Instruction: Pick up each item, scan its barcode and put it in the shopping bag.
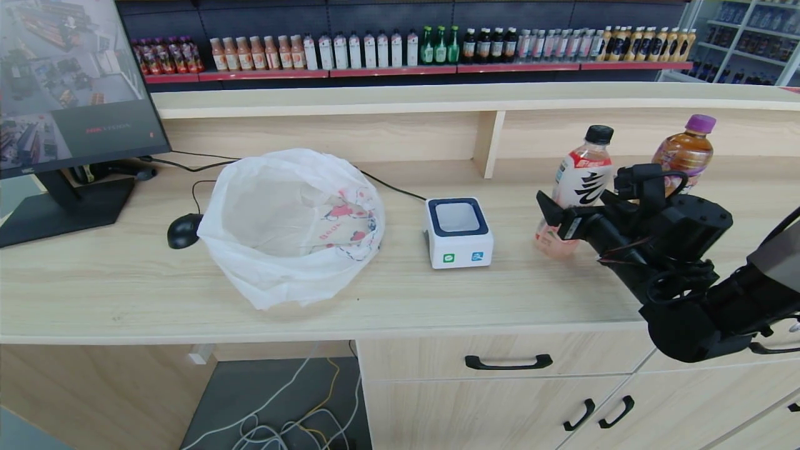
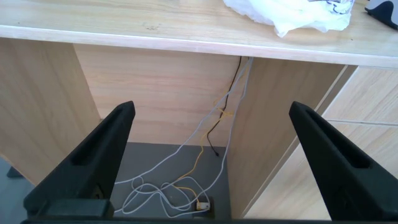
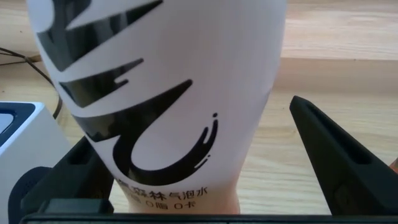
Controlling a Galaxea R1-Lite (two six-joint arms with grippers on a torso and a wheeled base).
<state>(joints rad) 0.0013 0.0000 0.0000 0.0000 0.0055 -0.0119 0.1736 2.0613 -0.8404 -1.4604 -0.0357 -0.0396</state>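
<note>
A pale pink bottle [image 1: 580, 178] with a black cap stands on the wooden counter [image 1: 437, 294] at the right. My right gripper [image 1: 572, 209] is open around its lower half; in the right wrist view the bottle [image 3: 168, 93] sits between the fingers [image 3: 336, 155], close to one and apart from the other. An amber bottle [image 1: 684, 153] with a purple cap stands just behind. The white scanner [image 1: 458, 232] sits mid-counter, and the open white shopping bag [image 1: 290, 225] lies to its left. My left gripper [image 2: 211, 109] hangs open and holds nothing, just past and above the counter's front edge.
A monitor [image 1: 69, 81] stands at the back left, with a black mouse [image 1: 184, 230] beside the bag. A raised shelf [image 1: 487, 144] backs the counter. Drawers with black handles [image 1: 507, 362] are under the right side; loose cables [image 2: 180, 186] lie in the opening underneath.
</note>
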